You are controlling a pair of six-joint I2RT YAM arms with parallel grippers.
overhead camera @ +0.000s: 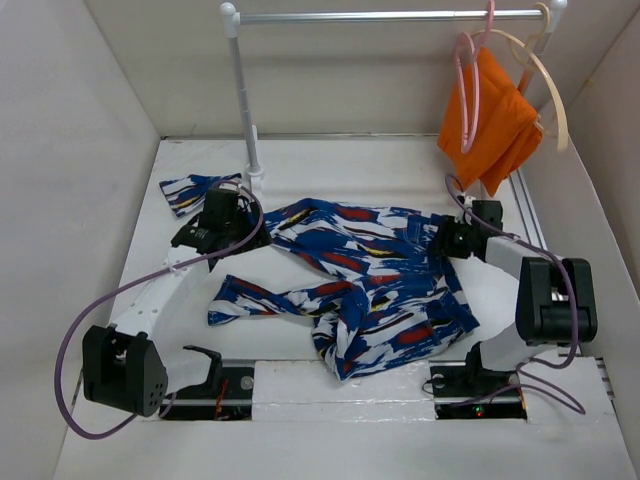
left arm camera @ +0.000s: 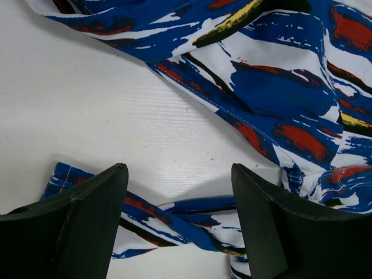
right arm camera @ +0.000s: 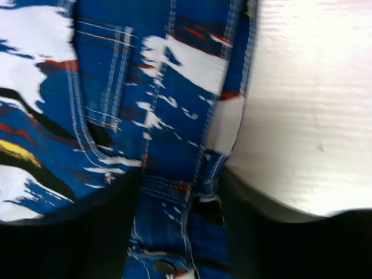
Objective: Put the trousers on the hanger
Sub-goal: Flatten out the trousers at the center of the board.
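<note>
On table [overhead camera: 330, 160]: trousers [overhead camera: 370, 290] spread out, hanger [overhead camera: 458, 85] on rail [overhead camera: 400, 16].
Left gripper [overhead camera: 222, 225] released; right gripper [overhead camera: 445, 238] straddles the cloth, grip cannot tell.

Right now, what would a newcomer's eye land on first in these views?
The blue brush-stroke trousers lie rumpled across the middle of the white table. The left gripper is open over a twisted leg, and the right gripper is at the waistband. At far right, an orange cloth hangs from the rail, with a pink hanger alongside it.
</note>
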